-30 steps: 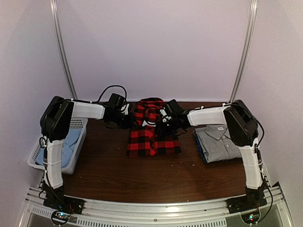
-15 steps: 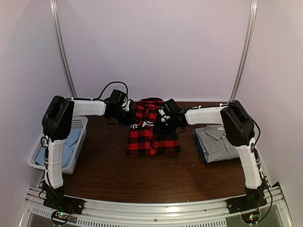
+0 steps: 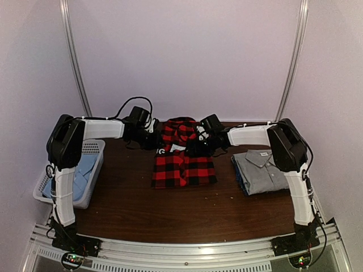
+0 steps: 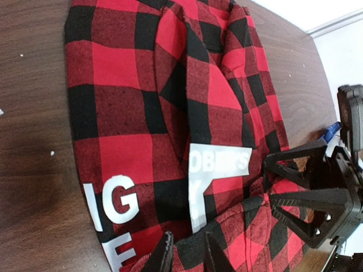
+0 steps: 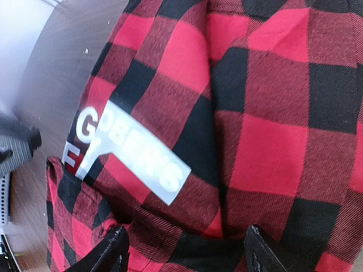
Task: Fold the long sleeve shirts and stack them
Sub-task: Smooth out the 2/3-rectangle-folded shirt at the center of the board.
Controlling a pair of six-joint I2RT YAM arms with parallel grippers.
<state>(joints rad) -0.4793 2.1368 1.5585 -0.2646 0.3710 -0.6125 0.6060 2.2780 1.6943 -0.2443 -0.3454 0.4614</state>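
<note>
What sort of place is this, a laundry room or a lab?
Most likely a robot test booth, not a home: bare pale wall panels, a dark brown wooden table with an aluminium mounting rail, and staged laundry, a red-and-black checked flannel shirt and a folded grey collared shirt.

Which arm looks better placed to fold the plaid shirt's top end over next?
Probably the left: the left gripper pinches the plaid shirt at its edge, while the right gripper stands open above it.
</note>
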